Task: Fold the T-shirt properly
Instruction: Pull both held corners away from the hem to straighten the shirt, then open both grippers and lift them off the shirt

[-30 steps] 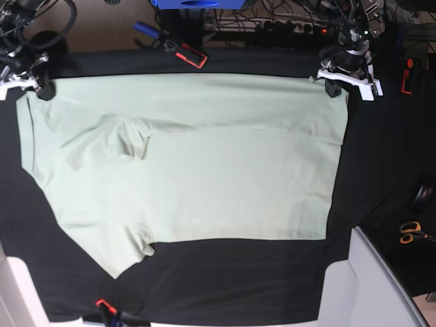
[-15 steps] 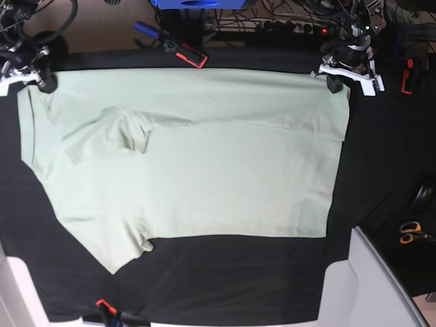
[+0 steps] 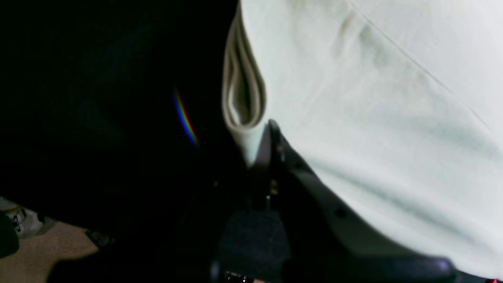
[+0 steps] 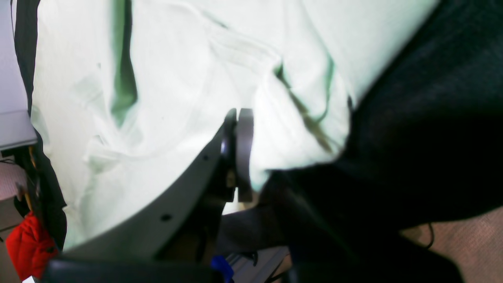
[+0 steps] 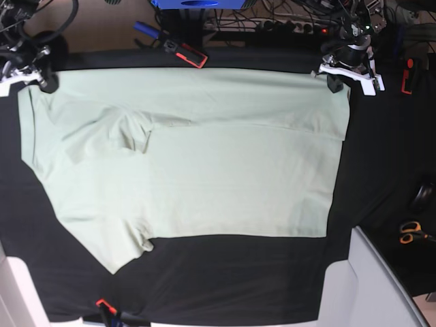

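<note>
Our left gripper (image 5: 335, 82) and right gripper (image 5: 45, 83) are clamped on the T-shirt (image 5: 204, 170) corners at the far edge of the black tablecloth (image 5: 381, 177). We judge this the stretching step; next, an even fold.

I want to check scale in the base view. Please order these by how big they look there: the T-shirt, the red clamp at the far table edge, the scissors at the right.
1. T-shirt, by far the largest.
2. Red clamp.
3. Scissors, partly cut off by the picture edge, so its place against the clamp is unsure.
</note>
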### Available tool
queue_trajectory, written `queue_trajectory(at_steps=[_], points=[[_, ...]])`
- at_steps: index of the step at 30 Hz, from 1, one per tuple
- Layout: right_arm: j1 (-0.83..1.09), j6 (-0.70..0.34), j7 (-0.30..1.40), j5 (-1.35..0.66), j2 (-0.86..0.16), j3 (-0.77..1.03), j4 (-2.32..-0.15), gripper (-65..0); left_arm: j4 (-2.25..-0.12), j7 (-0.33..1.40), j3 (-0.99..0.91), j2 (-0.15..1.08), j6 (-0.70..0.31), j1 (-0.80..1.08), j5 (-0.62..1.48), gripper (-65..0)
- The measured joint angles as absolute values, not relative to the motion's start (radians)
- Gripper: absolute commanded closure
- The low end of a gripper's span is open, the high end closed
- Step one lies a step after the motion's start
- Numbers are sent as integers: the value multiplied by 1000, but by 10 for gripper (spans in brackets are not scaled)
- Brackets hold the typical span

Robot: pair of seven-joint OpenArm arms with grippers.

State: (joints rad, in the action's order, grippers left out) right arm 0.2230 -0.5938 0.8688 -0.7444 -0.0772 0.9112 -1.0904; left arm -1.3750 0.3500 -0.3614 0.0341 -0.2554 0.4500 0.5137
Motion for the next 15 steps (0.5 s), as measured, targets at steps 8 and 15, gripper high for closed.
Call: queue_trajectory(at_steps=[8,15], points=[[225,-593,868,-749,-77,912,-1090,-10,-1374,350,-362,34,-256,451,516,-114],[246,-625,848,-805,-41,919,-1104,-347,-1378,347,-400,34,-263,466,522,-232]])
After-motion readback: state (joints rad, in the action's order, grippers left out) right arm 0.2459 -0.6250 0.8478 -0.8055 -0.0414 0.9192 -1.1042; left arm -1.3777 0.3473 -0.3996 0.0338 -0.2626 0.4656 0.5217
